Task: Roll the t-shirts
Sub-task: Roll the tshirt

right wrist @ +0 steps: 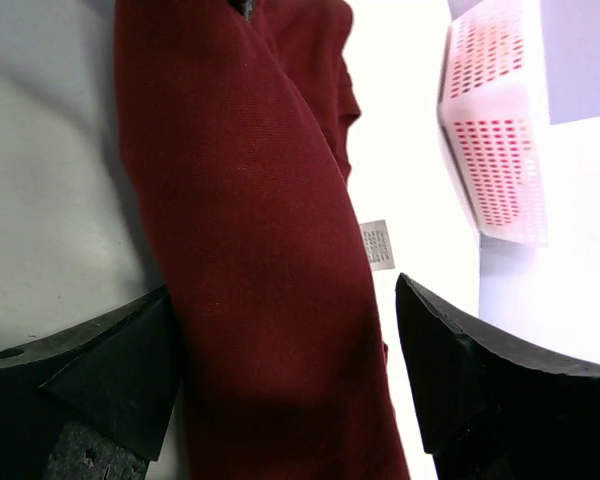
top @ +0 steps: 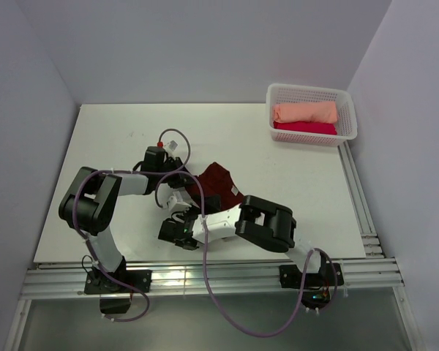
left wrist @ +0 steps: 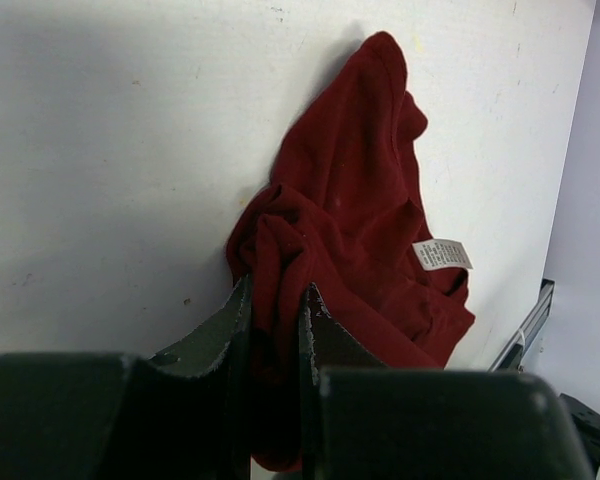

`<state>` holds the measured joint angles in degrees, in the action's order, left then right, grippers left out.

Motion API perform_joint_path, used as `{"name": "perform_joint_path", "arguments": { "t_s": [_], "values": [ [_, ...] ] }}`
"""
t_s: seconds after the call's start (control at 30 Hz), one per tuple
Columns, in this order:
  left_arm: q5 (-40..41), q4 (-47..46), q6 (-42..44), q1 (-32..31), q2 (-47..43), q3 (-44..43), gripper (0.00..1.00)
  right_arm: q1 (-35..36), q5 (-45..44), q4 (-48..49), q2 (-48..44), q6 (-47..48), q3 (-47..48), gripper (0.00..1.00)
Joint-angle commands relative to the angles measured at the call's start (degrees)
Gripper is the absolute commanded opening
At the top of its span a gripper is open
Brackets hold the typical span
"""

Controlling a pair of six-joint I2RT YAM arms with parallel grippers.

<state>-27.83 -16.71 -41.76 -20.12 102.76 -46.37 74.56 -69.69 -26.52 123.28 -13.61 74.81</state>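
Left gripper (left wrist: 275, 300): nearly closed, pinching maroon t-shirt (left wrist: 350, 200) fold.
Right gripper (right wrist: 285, 330): spread wide astride cloth, holding nothing.
Advice: close low, toward table (top: 117, 146) near edge, taking full thickness.

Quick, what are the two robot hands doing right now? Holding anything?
Left gripper: shut, pinching a fold of the maroon t-shirt.
Right gripper: open, its jaws wide on either side of the same shirt, not gripping it.

The maroon t-shirt (left wrist: 350, 200) is showing soft, matt, finely knit cloth, its neck label (left wrist: 441, 254) looking pale and printed. The worktop (top: 132, 139) is looking smooth, matt white and faintly speckled. The basket (top: 309, 140) is showing white perforated plastic. The fingers (left wrist: 220, 335) of the left hand (left wrist: 277, 290) are looking matt black and rough-edged.
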Motion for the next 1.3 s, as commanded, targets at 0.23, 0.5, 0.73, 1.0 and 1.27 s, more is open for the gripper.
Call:
{"name": "perform_joint_path", "arguments": {
  "t_s": [0.23,0.5,0.73,1.0,1.27],
  "values": [
    [-3.1,0.98,-0.69,0.26,-1.51,-0.92,0.0,0.32,-3.52,-9.5,3.72,-9.68,2.8,0.86],
    [-3.45,0.63,-0.52,0.26,-1.69,-0.74,0.0,0.41,-0.02,-7.15,3.46,-7.76,1.75,0.79],
    [-3.98,0.54,-0.25,0.26,-2.38,-0.48,0.0,-0.47,4.99,-4.43,1.62,-6.26,0.43,0.47],
    [-4.16,-2.88,-0.6,0.34,-5.2,2.33,0.08,-4.33,22.8,4.01,-9.45,-5.12,-7.03,0.0],
    [-3.63,-7.72,-1.92,1.13,-9.24,6.63,0.55,-10.4,46.11,12.19,-19.65,-6.52,-14.5,0.0]
  ]
}}
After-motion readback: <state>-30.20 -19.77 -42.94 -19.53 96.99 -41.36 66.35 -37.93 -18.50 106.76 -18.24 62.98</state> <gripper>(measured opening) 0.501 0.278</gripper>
